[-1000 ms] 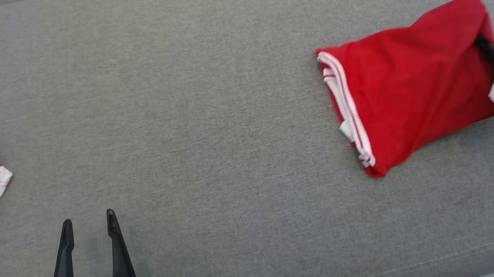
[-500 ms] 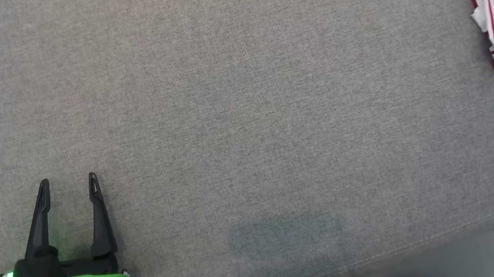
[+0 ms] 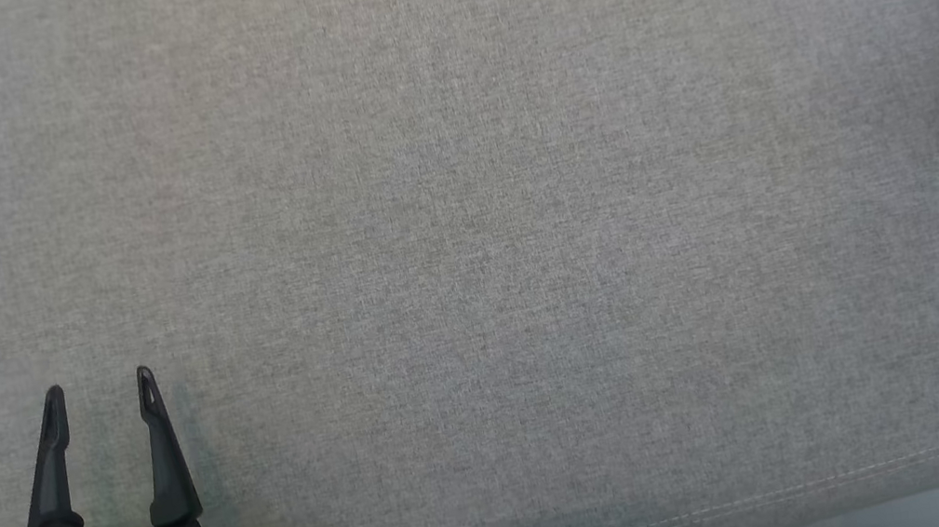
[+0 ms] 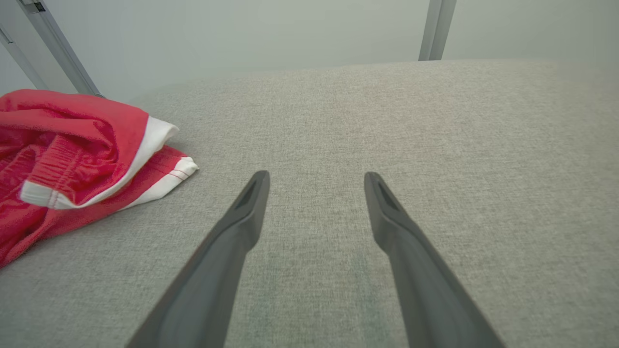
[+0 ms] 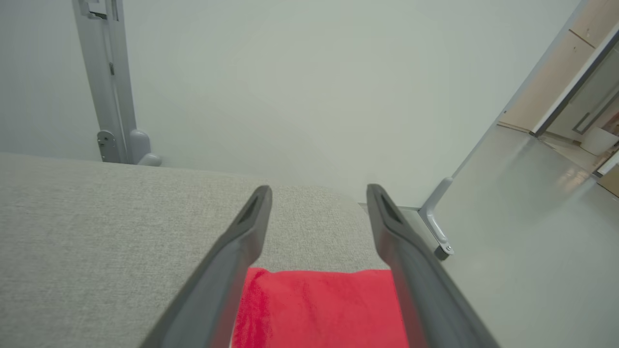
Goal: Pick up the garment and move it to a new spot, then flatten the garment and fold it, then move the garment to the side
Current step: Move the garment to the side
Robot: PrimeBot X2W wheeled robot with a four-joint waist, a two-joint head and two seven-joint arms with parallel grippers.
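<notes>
- The right tool (image 5: 319, 188) is seen with its fingers spread apart and nothing gripped. The folded red garment (image 5: 319, 309) lies flat just beneath and between them, near the end of the tabletop (image 5: 96, 217).
- The left tool (image 3: 98, 383) is likewise open and empty, well apart from that garment, with a crumpled red-and-white garment (image 4: 72, 154) near on its left.
- The final move to the side is judged done.
- Next, the right tool should be lifted clear without the cloth being snagged.
</notes>
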